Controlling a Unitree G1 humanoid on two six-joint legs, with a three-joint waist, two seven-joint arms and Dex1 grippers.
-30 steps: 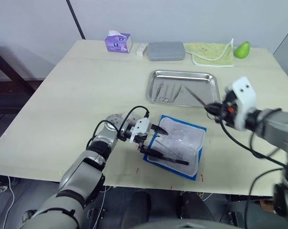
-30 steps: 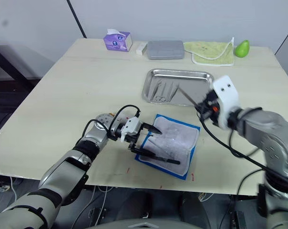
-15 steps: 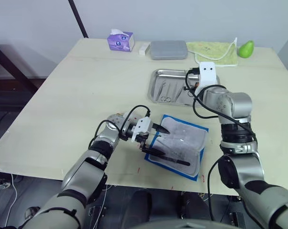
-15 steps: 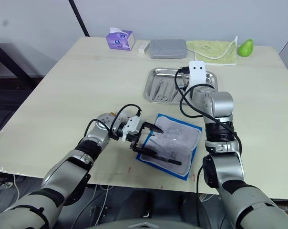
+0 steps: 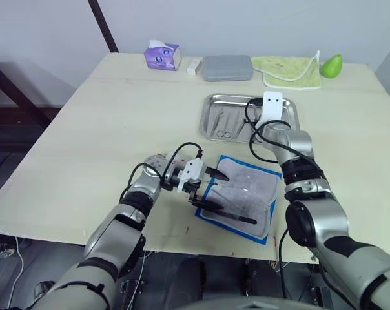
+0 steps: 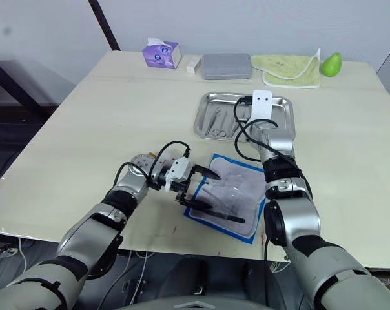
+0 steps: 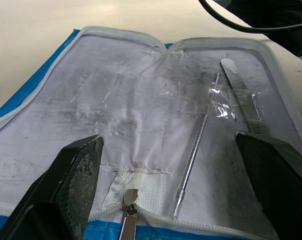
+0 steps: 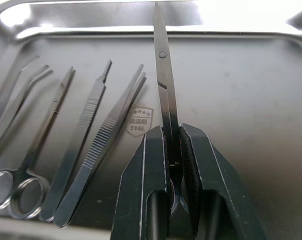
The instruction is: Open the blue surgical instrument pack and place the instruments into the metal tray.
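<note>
The blue surgical instrument pack [image 5: 243, 197] lies unfolded near the table's front edge, pale lining up. My left gripper [image 7: 168, 145] stands open over its near-left edge, one finger on either side of the lining. Still in the pack are a thin probe [image 7: 193, 150] and a flat-handled tool [image 7: 243, 102]. The metal tray [image 5: 214, 100] sits behind the pack. Inside it, my right gripper [image 8: 173, 132] is shut on a pair of scissors [image 8: 163, 75] with blades pointing at the far rim. Several instruments [image 8: 71, 130] lie side by side in the tray's left half.
Along the table's far edge stand a purple tissue box [image 5: 161, 56], a small white item [image 5: 195, 65], a grey case [image 5: 227, 67], a yellow-green cloth [image 5: 290, 71] and a green pear [image 5: 331, 65]. The pack lies close to the table's front edge.
My right arm swung from the pack's right side over to the tray, carrying the scissors, and now holds them low inside it. The left gripper has stayed open at the pack.
</note>
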